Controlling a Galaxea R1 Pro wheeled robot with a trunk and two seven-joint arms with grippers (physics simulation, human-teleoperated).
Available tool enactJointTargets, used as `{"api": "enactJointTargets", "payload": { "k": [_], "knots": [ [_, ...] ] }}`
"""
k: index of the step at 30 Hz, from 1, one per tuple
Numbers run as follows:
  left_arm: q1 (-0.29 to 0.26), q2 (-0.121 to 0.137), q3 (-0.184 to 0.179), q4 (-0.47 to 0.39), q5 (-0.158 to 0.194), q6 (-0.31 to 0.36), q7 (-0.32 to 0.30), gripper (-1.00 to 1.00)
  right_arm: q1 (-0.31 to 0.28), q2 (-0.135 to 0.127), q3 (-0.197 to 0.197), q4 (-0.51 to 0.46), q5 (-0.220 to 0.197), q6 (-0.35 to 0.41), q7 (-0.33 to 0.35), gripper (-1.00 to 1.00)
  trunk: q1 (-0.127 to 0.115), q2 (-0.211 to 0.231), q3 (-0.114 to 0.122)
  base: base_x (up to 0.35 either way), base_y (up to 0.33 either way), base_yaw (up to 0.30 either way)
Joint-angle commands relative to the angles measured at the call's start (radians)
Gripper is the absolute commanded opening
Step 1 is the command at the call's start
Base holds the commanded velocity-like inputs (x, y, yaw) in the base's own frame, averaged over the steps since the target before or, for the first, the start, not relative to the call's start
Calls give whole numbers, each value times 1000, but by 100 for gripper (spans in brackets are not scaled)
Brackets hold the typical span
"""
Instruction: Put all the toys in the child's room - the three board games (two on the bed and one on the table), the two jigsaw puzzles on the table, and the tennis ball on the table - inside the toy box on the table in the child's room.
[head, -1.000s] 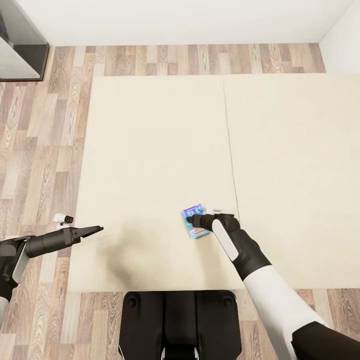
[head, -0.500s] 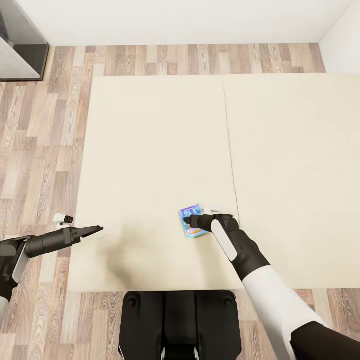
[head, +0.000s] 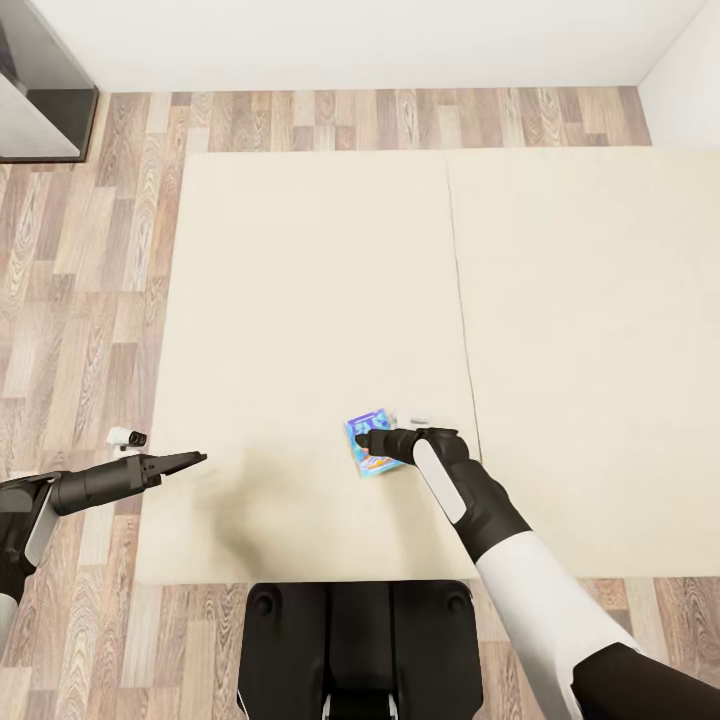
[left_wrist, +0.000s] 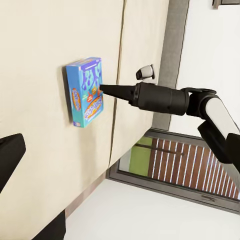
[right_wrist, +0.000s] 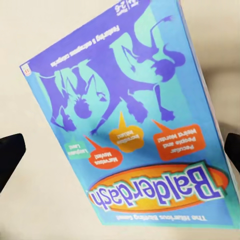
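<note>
Board game (head: 368, 447), blue, lies flat on bed (head: 300, 300); right gripper (head: 366, 441) poised over it, jaws spread either side, holding nothing. Left gripper (head: 190, 461) idle near the bed's edge, jaws apparently closed, empty. Pickup not yet made; judging by this, boxing lies ahead.

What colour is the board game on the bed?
Blue board game with purple cartoon figures and an orange-yellow title oval; right wrist view shows it best.

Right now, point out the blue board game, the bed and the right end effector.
blue board game (right_wrist: 130, 125), right wrist view, centre of printed cover
bed (head: 300, 260), head view, bare mattress
right end effector (head: 366, 440), head view, fingertips
</note>
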Motion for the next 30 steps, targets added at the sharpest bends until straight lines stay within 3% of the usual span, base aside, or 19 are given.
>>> {"api": "enactJointTargets", "payload": {
  "k": [1,30],
  "knots": [
    [0,0,0,0,0,11,-4,100,0,0,2,2,-11,2,-10,100,1,-2,-1,0,0,0],
    [1,0,0,0,0,10,-4,100,1,-1,5,29,-3,-37,-11,100,1,-2,-1,0,0,0]
  ]
}}
